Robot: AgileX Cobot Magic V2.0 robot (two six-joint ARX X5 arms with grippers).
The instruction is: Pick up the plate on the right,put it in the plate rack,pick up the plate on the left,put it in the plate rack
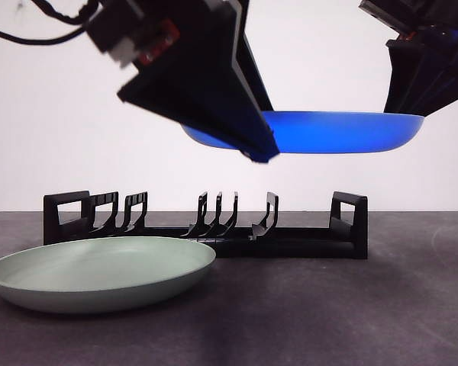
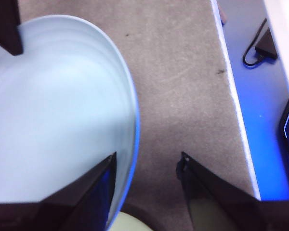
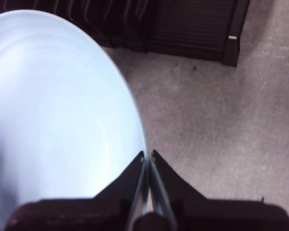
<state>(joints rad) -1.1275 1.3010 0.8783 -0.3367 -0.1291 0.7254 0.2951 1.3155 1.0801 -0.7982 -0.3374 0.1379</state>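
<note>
Step one is in hand, I judge — the round blue plate (image 1: pixel 343 131) hangs level in the air above the long black plastic plate rack (image 1: pixel 206 226), not yet slotted. The right gripper (image 3: pixel 148 156) has its jaws pressed onto the plate's rim, pinching it. The left gripper (image 2: pixel 147 166) is partly open and closing, one jaw over the plate's edge, gripping nothing. Next the plate needs tipping upright and lowering between prongs — the pale green plate (image 1: pixel 99 272) waits on the table.

Dark grey table (image 1: pixel 366 313): black plate rack (image 1: pixel 214 225) at back, green plate (image 1: pixel 99 272) in front-left
</note>
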